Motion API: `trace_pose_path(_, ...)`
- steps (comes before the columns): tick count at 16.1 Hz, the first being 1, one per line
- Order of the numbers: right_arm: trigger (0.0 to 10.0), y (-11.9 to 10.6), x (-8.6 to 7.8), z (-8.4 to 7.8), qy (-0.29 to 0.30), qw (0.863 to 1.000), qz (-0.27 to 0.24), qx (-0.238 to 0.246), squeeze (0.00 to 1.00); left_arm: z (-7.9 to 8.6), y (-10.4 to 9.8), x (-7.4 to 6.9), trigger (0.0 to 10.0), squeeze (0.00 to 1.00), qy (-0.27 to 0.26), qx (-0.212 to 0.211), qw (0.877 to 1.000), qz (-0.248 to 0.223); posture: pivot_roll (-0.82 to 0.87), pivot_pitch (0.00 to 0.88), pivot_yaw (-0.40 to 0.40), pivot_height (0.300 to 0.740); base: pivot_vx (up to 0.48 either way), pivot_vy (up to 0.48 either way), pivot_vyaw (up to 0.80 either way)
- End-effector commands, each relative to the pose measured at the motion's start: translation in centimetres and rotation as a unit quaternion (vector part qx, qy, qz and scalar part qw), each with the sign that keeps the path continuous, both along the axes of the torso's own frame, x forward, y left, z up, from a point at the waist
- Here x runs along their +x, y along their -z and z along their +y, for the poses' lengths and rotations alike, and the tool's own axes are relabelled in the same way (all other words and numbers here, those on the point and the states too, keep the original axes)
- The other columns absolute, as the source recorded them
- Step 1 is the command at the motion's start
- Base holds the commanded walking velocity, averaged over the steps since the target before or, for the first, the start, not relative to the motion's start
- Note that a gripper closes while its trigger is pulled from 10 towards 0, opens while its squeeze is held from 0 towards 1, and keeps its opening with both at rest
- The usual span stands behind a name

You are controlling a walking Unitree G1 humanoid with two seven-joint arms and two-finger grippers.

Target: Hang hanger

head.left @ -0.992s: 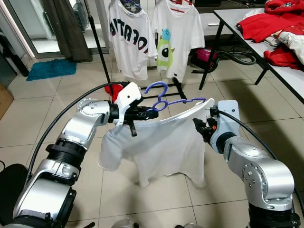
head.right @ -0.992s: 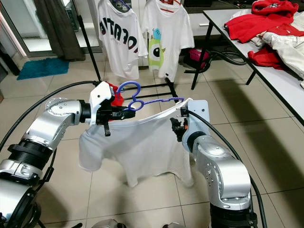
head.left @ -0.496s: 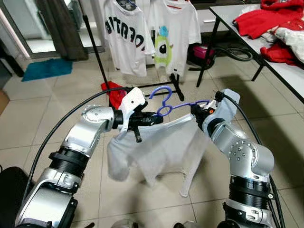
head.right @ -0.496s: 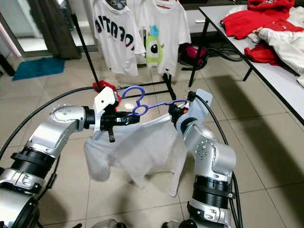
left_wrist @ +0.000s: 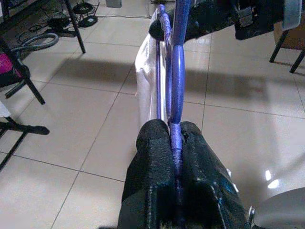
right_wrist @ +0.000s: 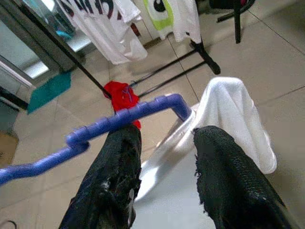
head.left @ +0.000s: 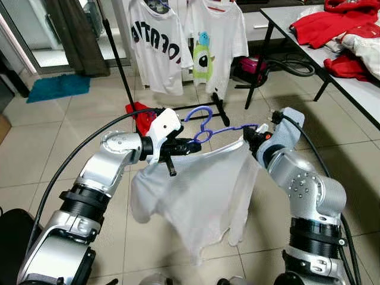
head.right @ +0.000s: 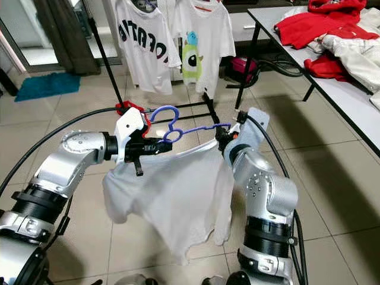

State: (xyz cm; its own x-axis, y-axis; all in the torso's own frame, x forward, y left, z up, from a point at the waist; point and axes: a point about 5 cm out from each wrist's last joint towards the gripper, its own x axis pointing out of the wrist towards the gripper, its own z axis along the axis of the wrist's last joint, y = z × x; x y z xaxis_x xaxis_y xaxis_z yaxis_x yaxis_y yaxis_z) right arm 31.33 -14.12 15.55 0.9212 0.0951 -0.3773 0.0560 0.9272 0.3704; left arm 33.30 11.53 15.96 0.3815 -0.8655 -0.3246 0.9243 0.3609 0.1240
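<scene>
Out in front of the clothes rack (head.left: 122,65), the left arm holds up a blue hanger (head.left: 205,126) with a white shirt (head.left: 196,193) on it. The hanger is up in the air over the tiled floor (head.left: 47,136), near the rack but not on it.

The left gripper (left_wrist: 175,143) has its fingers (left_wrist: 152,157) squeezed tight on the hanger, close to the curly hook. No gap shows between them; the blue bar sits right in the middle.

The right gripper (right_wrist: 164,138) is at the other end of the hanger. Its fingers (right_wrist: 116,162) are spread a bit apart. One finger touches the blue bar from below, near the bent corner. The white shirt lies between and behind the two fingers. They are not pinching anything.

The shirt hangs down loose and crumpled below the hanger. Two shirts with pictures (head.left: 217,38) hang on the rack behind. Red clothes (head.left: 332,27) lie on the surface (head.left: 356,89) beside the rack.
</scene>
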Motion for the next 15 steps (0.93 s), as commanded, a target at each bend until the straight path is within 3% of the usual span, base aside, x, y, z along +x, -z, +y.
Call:
trace_pose_path(1, 10.0, 0.3, 0.1, 0.0, 0.003, 1.000, 0.010, -0.010, 0.00, -0.2, -0.8, -0.1, 0.0, 0.00, 0.010, -0.007, 1.000, -0.013, -0.12, 0.022, 0.056, 0.740, 0.000, 0.000, 0.00)
trace_pose_path(8, 10.0, 1.8, 0.5, 0.0, 0.008, 0.999, 0.040, -0.018, 0.00, -0.5, -1.1, -0.4, 0.0, 0.00, 0.022, -0.014, 1.000, -0.010, -0.11, 0.029, 0.051, 0.740, 0.000, 0.000, 0.00)
trace_pose_path(9, 5.0, 1.8, 0.7, -0.2, 0.012, 0.999, 0.040, -0.014, 0.00, -0.5, -1.1, -0.4, 0.0, 0.00, 0.022, -0.014, 1.000, -0.010, -0.11, 0.030, 0.049, 0.740, 0.000, 0.000, 0.00)
trace_pose_path(10, 3.3, 1.8, 0.8, -0.3, 0.014, 0.999, 0.039, -0.013, 0.00, -0.5, -1.1, -0.4, 0.0, 0.00, 0.022, -0.014, 1.000, -0.009, -0.11, 0.030, 0.049, 0.740, 0.000, 0.000, 0.00)
trace_pose_path(11, 3.3, 1.8, 0.8, -0.4, 0.015, 0.999, 0.039, -0.012, 0.00, -0.5, -1.1, -0.4, 0.0, 0.00, 0.022, -0.014, 1.000, -0.009, -0.11, 0.030, 0.049, 0.740, 0.000, 0.000, 0.00)
trace_pose_path(12, 0.9, 2.0, 0.8, -0.6, 0.018, 0.999, 0.040, -0.008, 0.00, -0.5, -1.1, -0.4, 0.0, 0.00, 0.023, -0.015, 1.000, -0.008, -0.11, 0.030, 0.048, 0.740, 0.000, 0.000, 0.00)
trace_pose_path(13, 0.1, 2.0, 0.8, -0.7, 0.019, 0.999, 0.040, -0.007, 0.00, -0.6, -1.2, -0.4, 0.0, 0.00, 0.024, -0.016, 1.000, -0.008, -0.11, 0.029, 0.046, 0.740, 0.000, 0.000, 0.00)
trace_pose_path(15, 0.0, 2.1, 0.9, -0.7, 0.019, 0.999, 0.039, -0.005, 0.00, -0.6, -1.2, -0.4, 0.0, 0.00, 0.022, -0.017, 1.000, -0.009, -0.11, 0.028, 0.043, 0.740, 0.000, 0.000, 0.00)
